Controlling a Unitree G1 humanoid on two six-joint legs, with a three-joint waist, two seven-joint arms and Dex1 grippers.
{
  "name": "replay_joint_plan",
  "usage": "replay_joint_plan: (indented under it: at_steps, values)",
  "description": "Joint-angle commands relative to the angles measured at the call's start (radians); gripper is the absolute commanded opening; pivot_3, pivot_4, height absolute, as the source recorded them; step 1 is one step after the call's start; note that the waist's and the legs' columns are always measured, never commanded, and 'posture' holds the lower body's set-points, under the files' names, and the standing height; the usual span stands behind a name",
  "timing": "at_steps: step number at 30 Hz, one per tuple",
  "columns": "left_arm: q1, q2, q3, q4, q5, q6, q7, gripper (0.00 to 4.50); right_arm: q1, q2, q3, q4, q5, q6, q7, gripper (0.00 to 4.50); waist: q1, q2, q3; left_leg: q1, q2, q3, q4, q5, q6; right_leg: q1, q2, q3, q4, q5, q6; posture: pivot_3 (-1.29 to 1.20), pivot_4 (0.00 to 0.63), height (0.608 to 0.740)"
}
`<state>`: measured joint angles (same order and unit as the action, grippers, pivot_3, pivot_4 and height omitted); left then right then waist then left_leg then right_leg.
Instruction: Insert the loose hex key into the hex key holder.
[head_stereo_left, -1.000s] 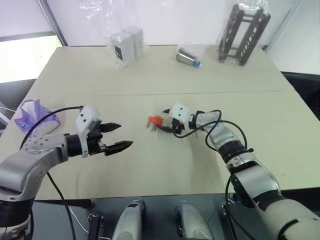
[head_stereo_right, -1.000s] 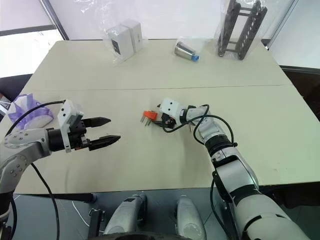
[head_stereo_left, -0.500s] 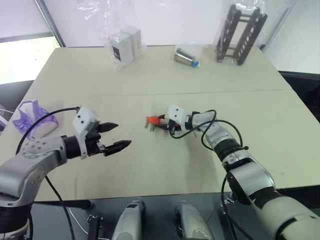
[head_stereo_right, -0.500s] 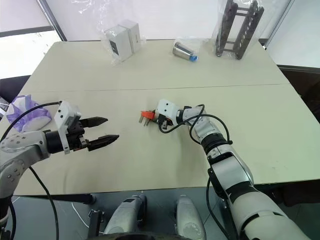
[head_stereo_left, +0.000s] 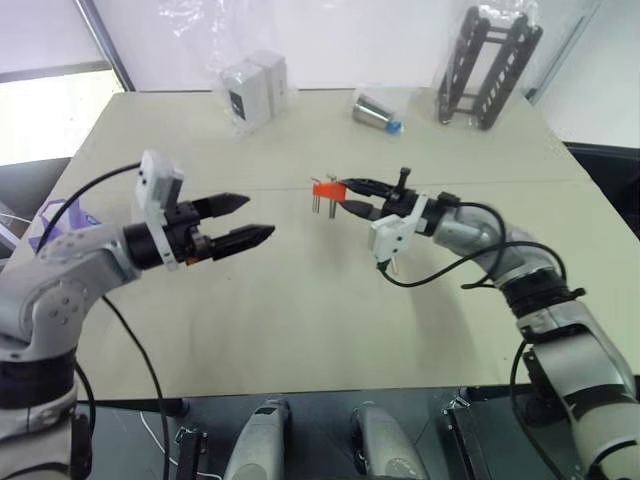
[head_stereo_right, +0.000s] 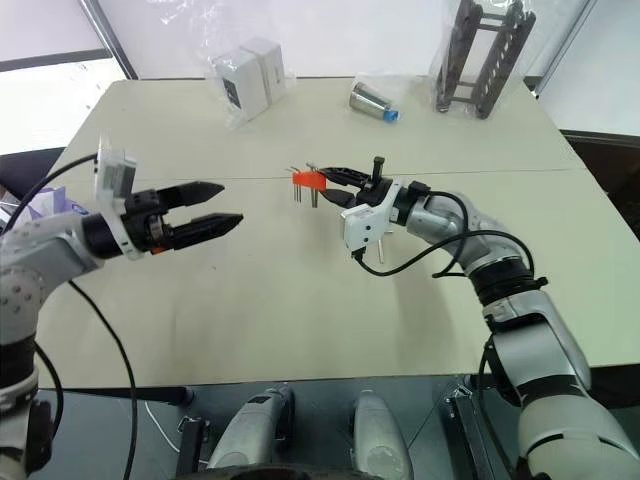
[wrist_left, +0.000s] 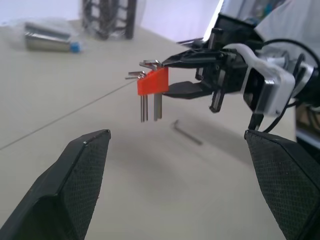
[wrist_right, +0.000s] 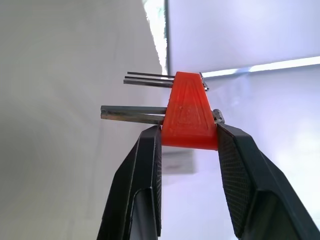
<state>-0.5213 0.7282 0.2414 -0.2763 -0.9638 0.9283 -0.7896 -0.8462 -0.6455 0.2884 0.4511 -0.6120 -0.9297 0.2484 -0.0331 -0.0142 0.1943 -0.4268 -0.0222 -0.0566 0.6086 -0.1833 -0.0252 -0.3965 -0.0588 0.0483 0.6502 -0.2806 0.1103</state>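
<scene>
The hex key holder (head_stereo_left: 325, 189) is a small red-orange block with several dark keys hanging down from it. It hangs in the air above the table's middle, pinched at its sides between the fingers of my right gripper (head_stereo_left: 343, 194), which is shut on it and points level to the left. In the right wrist view the holder (wrist_right: 189, 117) sits between both pads. The loose hex key (wrist_left: 187, 132), a thin silver rod, lies flat on the table below and to the right of the holder. My left gripper (head_stereo_left: 258, 216) is open, raised, and points at the holder from the left, a hand's width away.
At the table's far edge are a bagged white box (head_stereo_left: 250, 88), a metal cylinder with a blue cap (head_stereo_left: 375, 112) and a black rack (head_stereo_left: 487, 65). A purple bag (head_stereo_left: 55, 222) lies at the left edge. A black cable loops under my right wrist.
My right gripper shut on the holder, rolled its wrist and lifted the holder off the table. My left gripper rose, still open.
</scene>
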Motion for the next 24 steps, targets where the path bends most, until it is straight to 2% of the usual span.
replay_joint_plan:
  at_steps: [1, 13, 24]
  values:
    - [-0.072, -0.015, -0.013, 0.053, -0.036, 0.016, -0.031, 4.5, -0.027, -0.033, -0.047, -0.076, -0.009, -0.036, -0.047, 1.0, -0.005, 0.0, 0.0, 0.0, 0.0, 0.0, 0.0, 0.0, 0.0, 0.0, 0.0, 0.0, 0.0, 0.0, 0.0, 0.0, 0.15, 0.74]
    - [-0.202, -0.057, -0.124, 0.141, 0.003, 0.012, -0.149, 4.5, -0.046, -0.067, -0.041, -0.16, 0.086, -0.084, 0.011, 1.0, -0.009, 0.0, 0.0, 0.0, 0.001, 0.0, 0.001, 0.0, 0.0, 0.001, -0.001, 0.0, 0.0, 0.0, 0.0, 0.0, 0.15, 0.74]
    - [-0.238, -0.109, -0.122, 0.162, 0.015, 0.002, -0.141, 4.5, -0.028, -0.051, -0.041, -0.222, 0.137, -0.065, 0.074, 1.0, -0.008, -0.001, 0.0, 0.0, 0.001, -0.001, 0.001, 0.0, 0.0, 0.001, -0.001, 0.0, 0.0, 0.0, 0.0, 0.0, 0.15, 0.74]
